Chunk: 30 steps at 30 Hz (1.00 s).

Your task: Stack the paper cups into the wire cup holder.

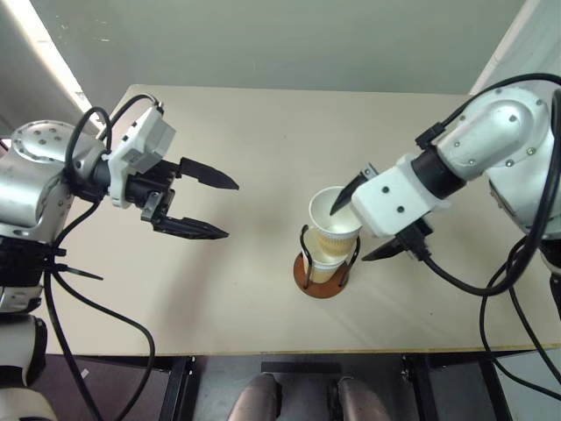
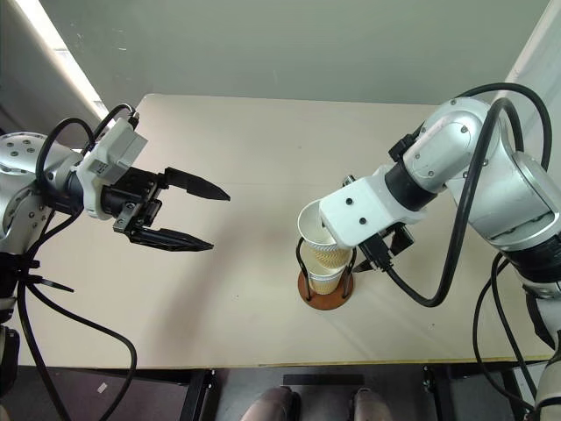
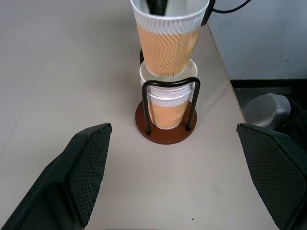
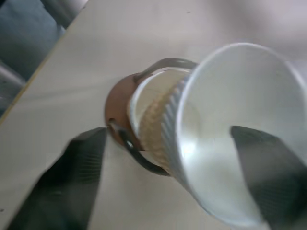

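Stacking status: near its end, by my reading; cups nested in the holder, top cup entering.
Holder: rust-brown disc base with black wire arches, standing on the table toward its near edge, right of centre.
Cups in holder: at least two, one white rim just above another in the left wrist view; a third below cannot be ruled out.
Top cup: tan body, white rim, bottom tucked into the stack, most of its body proud of it, leaning slightly to the robot's left; not fully seated.
Right gripper: fingers spread, one finger inside the cup mouth, the other outside and lower by the holder; no clamp on the wall visible.
Left gripper: fingers apart, empty, hovering well to the left of the holder.
Loose cups on table: none seen.
Remaining: settle the top cup straight and down into the stack, then withdraw the finger without tipping it.
Risk: inner finger may drag the leaning cup off as it lifts.
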Available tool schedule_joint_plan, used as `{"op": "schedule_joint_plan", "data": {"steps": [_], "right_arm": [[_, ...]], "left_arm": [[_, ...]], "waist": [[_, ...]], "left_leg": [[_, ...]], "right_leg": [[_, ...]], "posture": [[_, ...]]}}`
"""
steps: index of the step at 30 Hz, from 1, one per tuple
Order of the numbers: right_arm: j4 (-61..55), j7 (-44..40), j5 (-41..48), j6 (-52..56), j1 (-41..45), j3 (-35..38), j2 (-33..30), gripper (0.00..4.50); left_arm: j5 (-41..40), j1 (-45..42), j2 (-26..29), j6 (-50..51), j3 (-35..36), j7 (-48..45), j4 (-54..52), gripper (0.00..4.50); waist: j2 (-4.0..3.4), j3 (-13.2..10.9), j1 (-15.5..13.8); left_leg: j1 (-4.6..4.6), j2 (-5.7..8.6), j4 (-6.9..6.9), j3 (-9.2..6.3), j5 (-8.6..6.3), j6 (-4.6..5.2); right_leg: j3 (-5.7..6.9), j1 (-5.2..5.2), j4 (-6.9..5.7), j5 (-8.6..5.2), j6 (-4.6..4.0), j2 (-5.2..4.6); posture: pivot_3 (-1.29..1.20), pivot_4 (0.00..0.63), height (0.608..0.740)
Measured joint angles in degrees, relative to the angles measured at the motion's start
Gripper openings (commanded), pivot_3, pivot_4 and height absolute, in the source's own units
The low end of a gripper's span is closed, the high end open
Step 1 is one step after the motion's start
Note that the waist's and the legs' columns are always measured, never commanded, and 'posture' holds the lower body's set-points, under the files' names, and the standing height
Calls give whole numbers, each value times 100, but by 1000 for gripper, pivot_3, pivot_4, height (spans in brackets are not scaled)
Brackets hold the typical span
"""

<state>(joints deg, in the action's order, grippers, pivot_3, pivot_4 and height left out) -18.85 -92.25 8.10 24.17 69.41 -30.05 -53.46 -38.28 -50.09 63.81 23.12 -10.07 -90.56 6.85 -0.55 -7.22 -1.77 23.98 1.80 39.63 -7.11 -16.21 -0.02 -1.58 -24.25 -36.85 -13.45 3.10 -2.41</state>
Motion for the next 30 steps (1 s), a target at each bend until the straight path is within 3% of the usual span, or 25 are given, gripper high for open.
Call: {"op": "schedule_joint_plan", "data": {"steps": [9,12,22,30], "right_arm": [[18,0,87,56,0,0,54,4466],[14,0,119,94,0,0,53,3610],[18,0,190,66,-1,0,-9,18],[37,7,107,69,-2,2,89,18]], "left_arm": [[2,-25,1,-59,-32,0,39,4500],[2,-25,1,-69,-32,0,39,4500],[3,-25,3,-96,-32,-1,47,4500],[3,-35,3,-95,-100,-1,73,4500]], "waist": [[0,0,1],[0,0,1],[0,0,1],[0,0,2]], "left_leg": [[1,0,-6,0,1,-1],[1,0,-6,0,1,-1],[1,0,-6,0,1,-1],[1,-1,-7,0,1,-2]], "right_leg": [[1,0,0,0,0,0],[0,0,1,0,0,0],[0,0,1,0,0,0],[0,-1,0,0,0,0]], "posture": [[0,150,740],[0,150,740],[0,150,740],[0,150,740]]}}
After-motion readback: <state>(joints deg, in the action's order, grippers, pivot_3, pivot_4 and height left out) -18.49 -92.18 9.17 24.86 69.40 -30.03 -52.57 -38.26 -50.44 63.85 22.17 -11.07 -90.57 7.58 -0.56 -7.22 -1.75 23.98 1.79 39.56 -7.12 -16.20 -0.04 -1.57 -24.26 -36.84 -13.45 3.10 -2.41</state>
